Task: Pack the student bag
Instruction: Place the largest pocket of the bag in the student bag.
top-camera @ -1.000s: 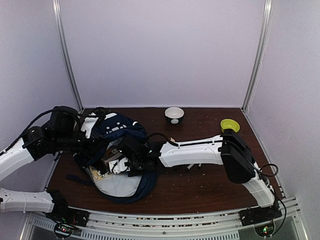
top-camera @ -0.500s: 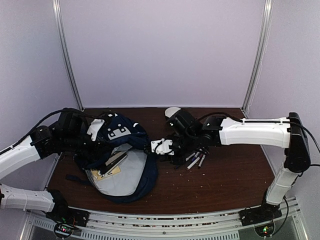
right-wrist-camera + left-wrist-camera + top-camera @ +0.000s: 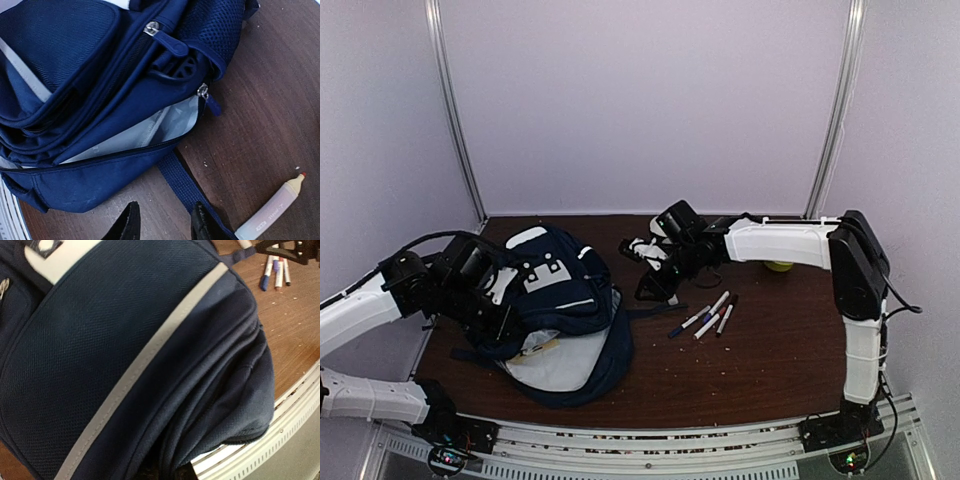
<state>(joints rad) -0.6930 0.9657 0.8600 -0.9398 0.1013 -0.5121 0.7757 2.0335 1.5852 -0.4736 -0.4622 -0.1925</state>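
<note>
Closest to me, a slotted metal rail runs along the front edge of the dark brown wooden bench. Just behind it, front left, slumps the student bag, a large navy-blue fabric backpack with white stripe trim. In the left wrist view its lower bulge comes right up to that front edge, and its left side sits near the bench's left edge. The left gripper is pressed into the bag's left flank, jaws clenched; whether fabric is pinched between them I cannot tell. A zip gapes, showing pale grey lining, and a dark blue strap trails over the wood toward the middle. A white patch near the bag's top bears dark square marks, with no words I can read.

Right of the bag, a loose cluster of marker pens lies mid-bench, apart from the fabric. One has a pale barrel and an orange-red tip; its print is too small to read. The right gripper hangs over the strap between bag and pens, jaws parted, grasping nothing. The widest bare wood lies front right, from the pens to the right edge.

Farther back, a yellow-green bowl peeps from behind the right forearm. Pale lilac walls close the rear and sides, with aluminium posts at the corners.
</note>
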